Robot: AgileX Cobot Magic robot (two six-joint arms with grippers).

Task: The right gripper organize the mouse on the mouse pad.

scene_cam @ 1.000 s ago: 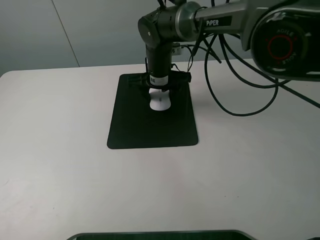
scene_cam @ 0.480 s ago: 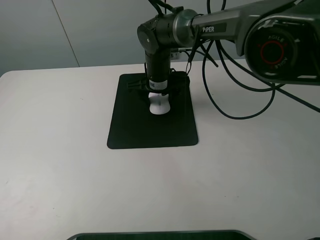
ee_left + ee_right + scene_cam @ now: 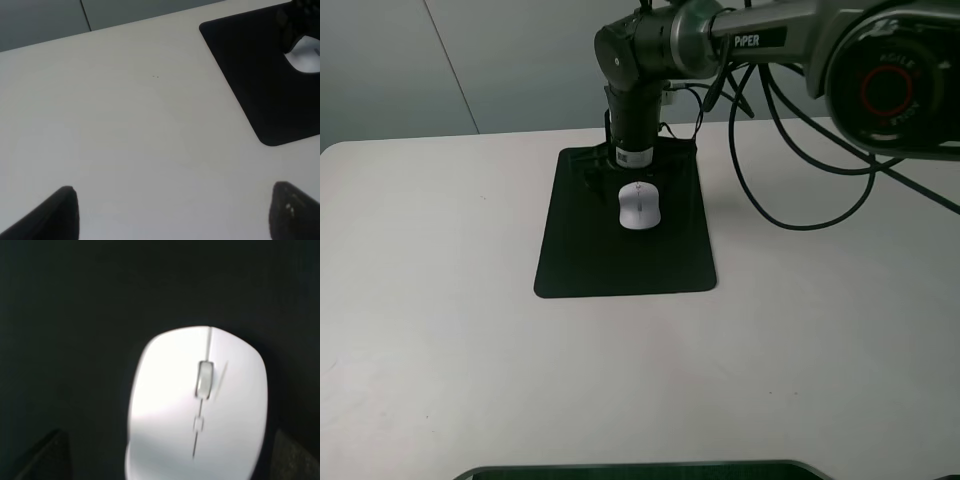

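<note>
Mouse: the mouse (image 3: 639,206) is seen lying flat on the mouse pad (image 3: 580,250), in the pad's far half and well inside every edge.
Right fingers: the fingers (image 3: 45,455) of the right gripper (image 3: 633,178) are spread wide and nothing is held. The gripper hangs just above the mouse.
Left fingers: the left gripper (image 3: 175,215) is also spread wide and empty, over bare counter well off the pad's left edge.
Risk: if the arm is drawn away low or sideways, the mouse could probably be clipped by a finger and slid toward the pad's edge. The slack cables (image 3: 790,200) could be dragged onto the pad's right side.
Surface: a pale, matte counter (image 3: 440,330) is shown, and the pad lies flat on it.
Room: plain grey wall panels (image 3: 470,60) stand beyond the pad's far edge.
</note>
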